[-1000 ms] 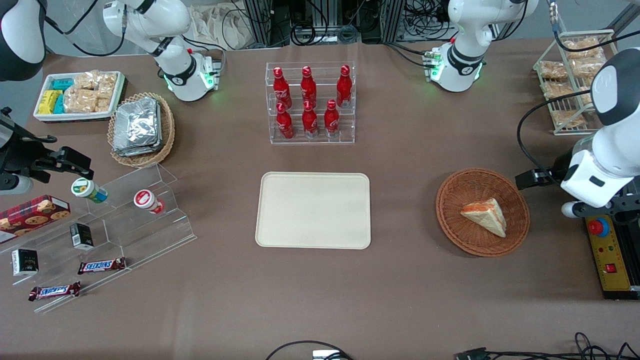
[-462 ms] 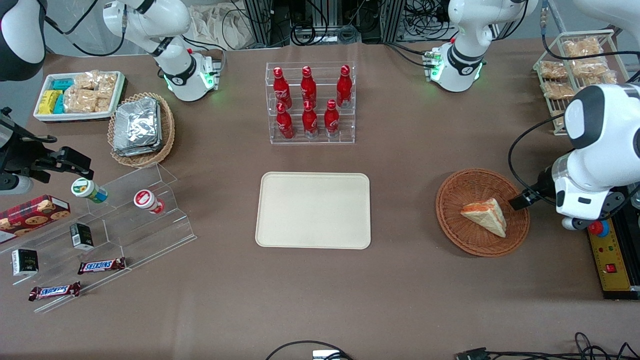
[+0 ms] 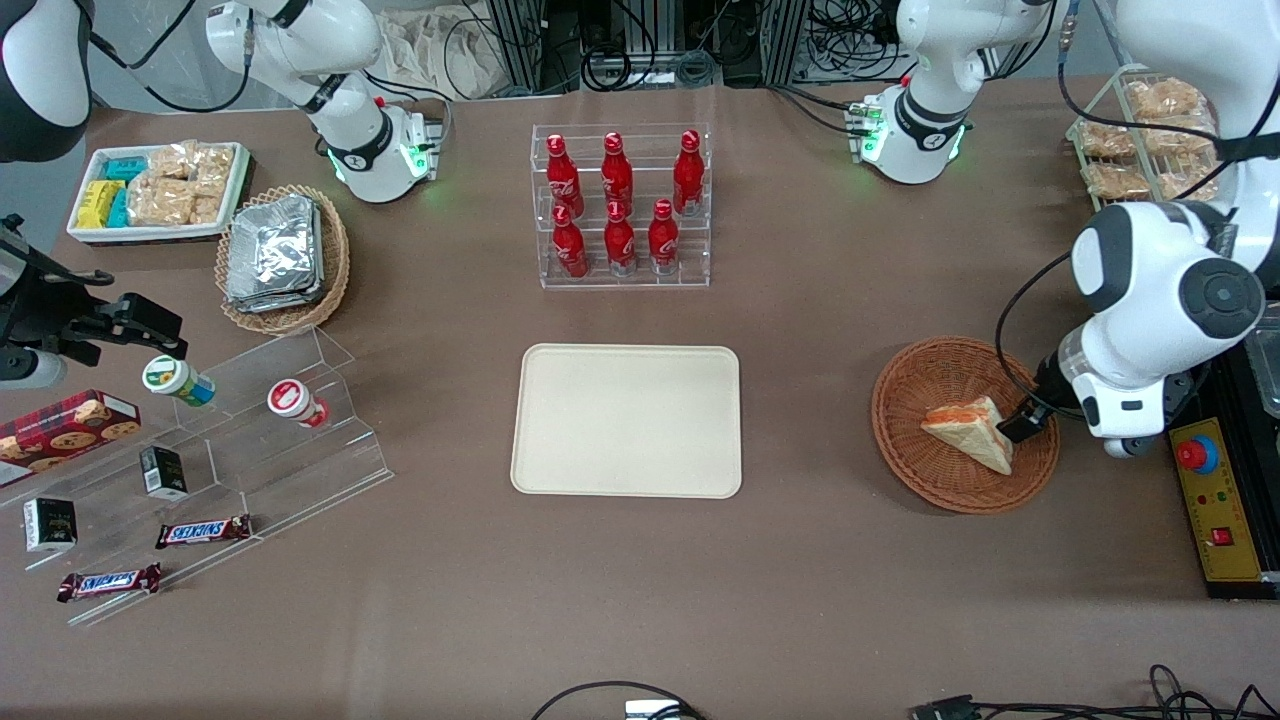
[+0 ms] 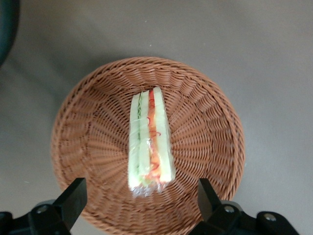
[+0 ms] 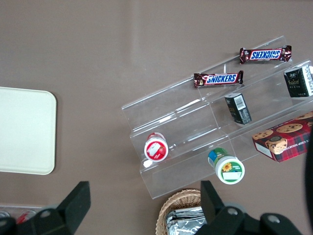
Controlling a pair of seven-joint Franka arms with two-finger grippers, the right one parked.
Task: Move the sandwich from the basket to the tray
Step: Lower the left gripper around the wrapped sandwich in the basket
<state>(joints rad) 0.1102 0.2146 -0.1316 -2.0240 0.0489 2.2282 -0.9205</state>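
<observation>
Surface: a brown table (image 3: 820, 320) carrying snack displays, with the two arms' bases at the edge farthest from the front camera.
Pincer: the gripper (image 4: 139, 205) hangs over the basket, its fingers (image 4: 73, 196) spread wide and holding nothing; in the front view the gripper (image 3: 1022, 424) sits just beside the sandwich's edge, toward the working arm's end of the table.
Sandwich: the sandwich (image 4: 149, 142) lies in the middle of the basket, in clear wrap, with its filling edge of red and green facing the wrist camera and lined up between the two fingers; from the front the sandwich (image 3: 970, 432) shows as a pale wedge.
Basket: the basket (image 3: 905, 400) is a round reddish-brown wicker bowl, well apart from the tray, toward the working arm's end.
Tray: the tray (image 3: 627, 420) lies flat mid-table with nothing on it.
Other things: a rack of red bottles (image 3: 620, 205) stands farther from the front camera than the tray.
Progress: nothing is done yet; the grasp, the lift, the carry to the tray and the release are all left, by my judgement.
Hard to tell: the fingertips' height above the sandwich cannot be read, but they are clear of the wicker; only one dark fingertip shows from the front.
</observation>
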